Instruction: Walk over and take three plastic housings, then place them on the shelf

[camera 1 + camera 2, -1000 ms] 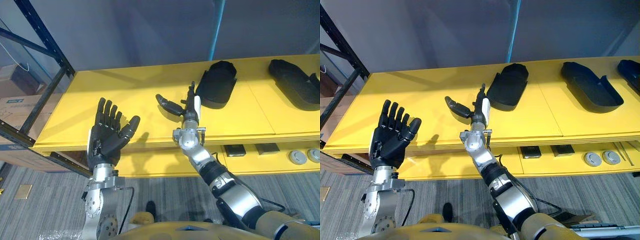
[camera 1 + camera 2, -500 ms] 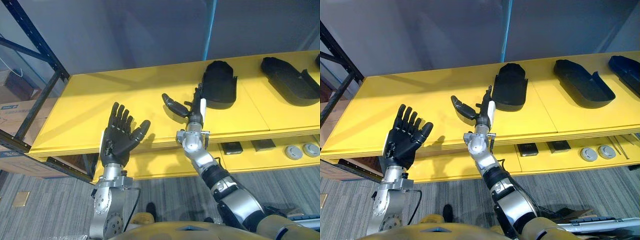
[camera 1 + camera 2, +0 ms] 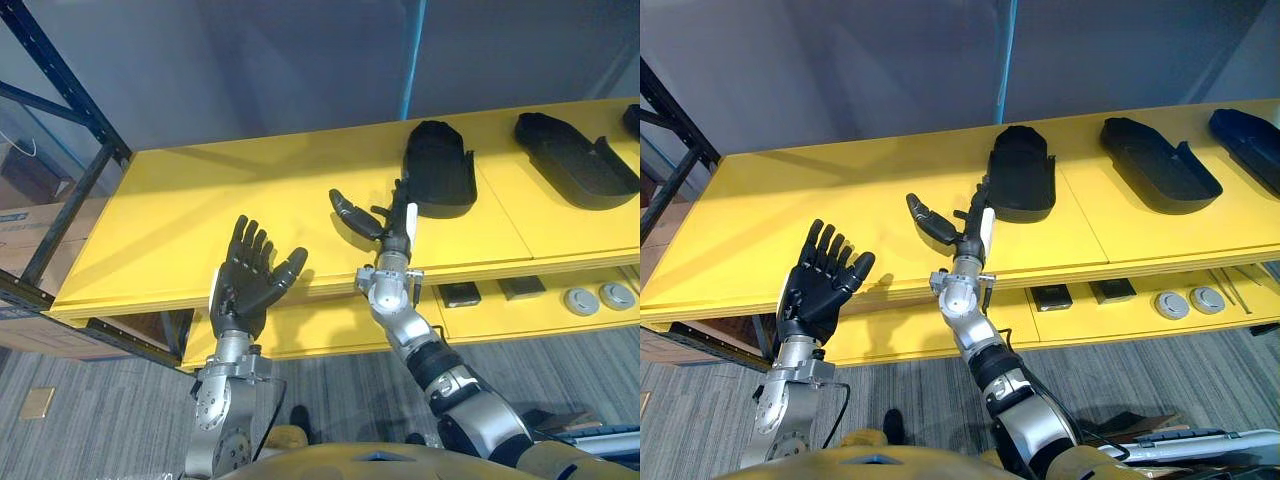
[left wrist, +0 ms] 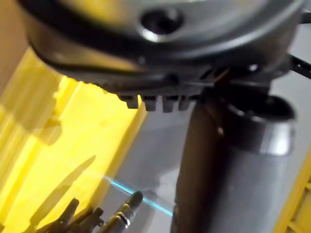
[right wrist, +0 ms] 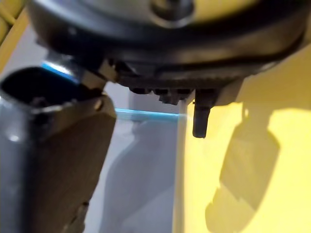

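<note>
— While both arms are raised, where are the 3 plastic housings (image 3: pixel 1158 164)?
— On the yellow shelf (image 3: pixel 790 200), in a row. The left hand (image 3: pixel 240 295) has its fingers spread and holds nothing. The right hand (image 3: pixel 398 225) has straight fingers, thumb apart, and is empty, just beside the nearest housing (image 3: pixel 1022 172).

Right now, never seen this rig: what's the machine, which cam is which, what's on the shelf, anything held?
It is a humanoid robot: two silver arms with dark fingered hands. The wide pictures come from a stereo camera on its head, looking down; the close ones from a camera on each wrist, along that hand. On the yellow shelf lie three dark plastic housings, apart: the nearest housing, a second housing, a third housing. Below sit dark blocks and round discs. The left hand is raised, open. The right hand, open too, points toward the nearest housing. Neither holds anything.
</note>
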Controlling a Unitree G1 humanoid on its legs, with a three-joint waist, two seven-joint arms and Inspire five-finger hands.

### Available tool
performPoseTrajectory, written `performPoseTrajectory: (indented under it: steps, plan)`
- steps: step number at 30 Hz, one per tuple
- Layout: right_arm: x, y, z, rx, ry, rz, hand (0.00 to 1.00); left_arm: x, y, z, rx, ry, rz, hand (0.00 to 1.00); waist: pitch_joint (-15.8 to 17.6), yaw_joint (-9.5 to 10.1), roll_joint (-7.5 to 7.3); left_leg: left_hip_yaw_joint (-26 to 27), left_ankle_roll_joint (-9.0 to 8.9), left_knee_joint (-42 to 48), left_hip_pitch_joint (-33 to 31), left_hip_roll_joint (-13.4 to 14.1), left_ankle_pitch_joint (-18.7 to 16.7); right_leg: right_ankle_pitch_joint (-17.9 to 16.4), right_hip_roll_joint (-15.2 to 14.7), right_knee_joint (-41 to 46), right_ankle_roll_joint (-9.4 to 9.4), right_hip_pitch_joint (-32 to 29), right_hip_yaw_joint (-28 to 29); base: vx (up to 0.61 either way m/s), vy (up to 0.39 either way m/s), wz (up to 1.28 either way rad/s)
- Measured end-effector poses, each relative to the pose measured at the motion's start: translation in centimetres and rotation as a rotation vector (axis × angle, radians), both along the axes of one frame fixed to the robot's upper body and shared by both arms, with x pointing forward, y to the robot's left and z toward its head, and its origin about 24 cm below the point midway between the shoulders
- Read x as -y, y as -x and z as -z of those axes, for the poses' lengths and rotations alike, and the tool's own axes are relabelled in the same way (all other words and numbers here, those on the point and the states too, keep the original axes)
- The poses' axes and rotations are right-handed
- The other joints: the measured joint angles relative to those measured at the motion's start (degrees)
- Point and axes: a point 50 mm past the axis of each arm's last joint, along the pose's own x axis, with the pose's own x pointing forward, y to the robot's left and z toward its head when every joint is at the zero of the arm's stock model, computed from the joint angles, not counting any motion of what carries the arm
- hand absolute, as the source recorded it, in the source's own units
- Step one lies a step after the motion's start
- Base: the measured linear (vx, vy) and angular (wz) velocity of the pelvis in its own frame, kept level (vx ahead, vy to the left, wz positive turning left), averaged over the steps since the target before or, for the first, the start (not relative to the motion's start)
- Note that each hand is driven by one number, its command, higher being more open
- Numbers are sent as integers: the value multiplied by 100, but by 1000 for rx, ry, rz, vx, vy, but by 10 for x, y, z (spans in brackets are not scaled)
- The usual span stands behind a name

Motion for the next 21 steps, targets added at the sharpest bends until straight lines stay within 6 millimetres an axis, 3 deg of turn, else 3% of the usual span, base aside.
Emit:
performPoseTrajectory:
  steps: [21]
  plan:
    - [13, -1, 0, -6, -32, 43, 100, 9, 1, 6, -28, 43, 33, 100, 25, -86, -151, 126, -9, -21, 55, 10, -8, 6, 8, 16, 0, -46, 153, -2, -3, -2]
